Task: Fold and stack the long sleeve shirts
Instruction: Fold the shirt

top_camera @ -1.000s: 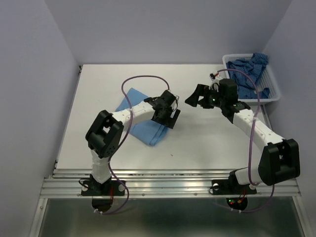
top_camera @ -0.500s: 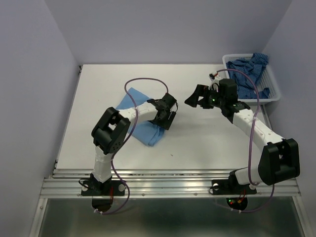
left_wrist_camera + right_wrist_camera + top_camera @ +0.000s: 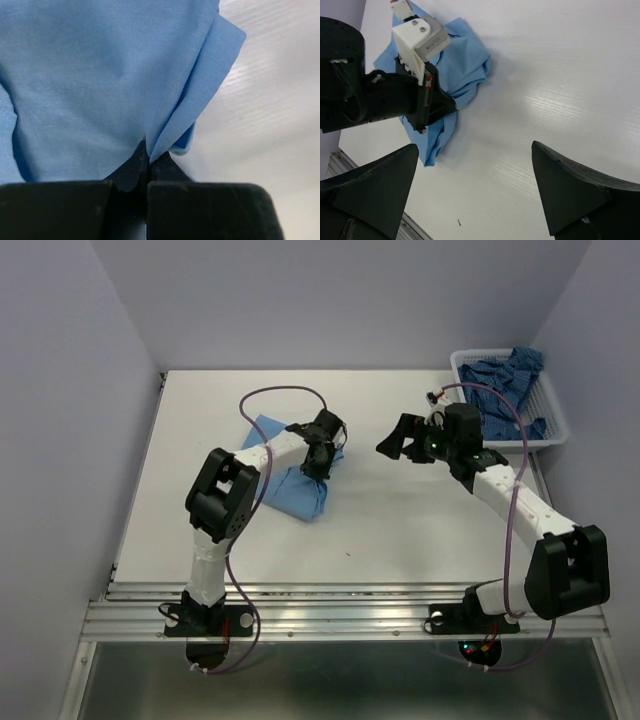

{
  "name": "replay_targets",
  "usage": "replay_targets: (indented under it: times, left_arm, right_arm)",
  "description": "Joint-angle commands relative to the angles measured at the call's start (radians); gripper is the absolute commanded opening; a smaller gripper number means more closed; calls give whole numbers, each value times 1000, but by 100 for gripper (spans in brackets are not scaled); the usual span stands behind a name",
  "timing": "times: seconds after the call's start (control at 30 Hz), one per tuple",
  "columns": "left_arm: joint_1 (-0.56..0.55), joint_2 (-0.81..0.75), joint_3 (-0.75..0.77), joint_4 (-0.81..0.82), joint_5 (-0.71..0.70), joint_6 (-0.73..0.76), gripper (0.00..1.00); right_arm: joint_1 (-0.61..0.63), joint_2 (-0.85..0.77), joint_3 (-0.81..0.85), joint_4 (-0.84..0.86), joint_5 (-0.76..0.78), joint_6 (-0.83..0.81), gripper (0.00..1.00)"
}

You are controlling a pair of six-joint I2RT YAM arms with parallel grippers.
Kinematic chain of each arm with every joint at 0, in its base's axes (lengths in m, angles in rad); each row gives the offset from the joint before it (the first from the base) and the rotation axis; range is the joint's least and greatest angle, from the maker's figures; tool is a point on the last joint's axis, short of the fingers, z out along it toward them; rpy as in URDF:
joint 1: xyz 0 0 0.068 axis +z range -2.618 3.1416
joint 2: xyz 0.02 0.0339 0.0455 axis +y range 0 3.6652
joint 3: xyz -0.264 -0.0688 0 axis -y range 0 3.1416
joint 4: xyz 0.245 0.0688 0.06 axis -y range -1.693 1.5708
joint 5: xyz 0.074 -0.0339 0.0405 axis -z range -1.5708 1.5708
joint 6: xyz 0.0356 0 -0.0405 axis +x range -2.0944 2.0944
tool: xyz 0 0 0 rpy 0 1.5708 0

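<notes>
A plain light-blue long sleeve shirt (image 3: 290, 485) lies bunched on the white table (image 3: 400, 530), left of the middle. My left gripper (image 3: 322, 462) is shut on a fold at its right edge; in the left wrist view the cloth (image 3: 100, 75) is pinched between the black fingers (image 3: 131, 167). The right wrist view shows the same shirt (image 3: 460, 70) under the left arm. A darker patterned blue shirt (image 3: 505, 375) lies heaped in the white basket (image 3: 552, 430) at the back right. My right gripper (image 3: 405, 438) hangs open above the table's middle, its fingers (image 3: 570, 190) wide apart over bare table.
The basket stands at the table's back right corner, close behind my right arm. Purple cables loop over both arms. A small dark speck (image 3: 348, 555) lies on the table near the front. Lavender walls close in the left, back and right sides.
My left gripper has closed on the light-blue shirt's right edge and drawn it back and to the left, bunching the cloth. The right arm has barely moved.
</notes>
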Motion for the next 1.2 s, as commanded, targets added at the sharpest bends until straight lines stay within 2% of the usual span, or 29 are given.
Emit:
replay_targets:
  times: [0.0,0.17,0.33,0.43,0.5,0.53,0.57,0.67,0.73,0.93,0.97,1.07,1.17]
  left_arm:
    - [-1,-117,111,-29,163,-21,0]
    - [-2,-239,219,-11,340,-116,0]
    - [-5,-313,233,84,526,-221,0]
    - [-7,-356,172,273,679,-334,0]
    - [-10,-375,112,475,807,-412,0]
    - [-14,-378,89,646,850,-508,0]
    - [-17,-372,54,726,911,-559,0]
    - [-37,-343,56,888,957,-676,0]
    - [-54,-301,72,900,956,-689,0]
    - [-77,-205,-14,1115,979,-856,0]
    - [-80,-194,-40,1202,999,-885,0]
    - [-80,-146,-83,1331,1011,-978,0]
    - [-80,-135,-109,1391,1017,-1012,0]
  right_arm:
    - [4,-128,-40,1,93,52,100]
    - [4,-270,-51,-116,378,91,100]
    - [4,-385,-74,-163,505,123,100]
    - [4,-435,-81,-171,569,117,100]
    - [4,-453,-81,-180,591,112,100]
    - [4,-456,-80,-186,595,112,100]
    - [4,-464,-81,-186,597,109,100]
    - [4,-468,-77,-205,612,103,100]
    - [4,-475,-69,-214,624,98,100]
    - [4,-488,-41,-239,658,72,100]
    - [4,-488,-37,-240,660,66,100]
    - [4,-479,-29,-246,658,60,100]
    - [4,-475,-28,-249,660,55,100]
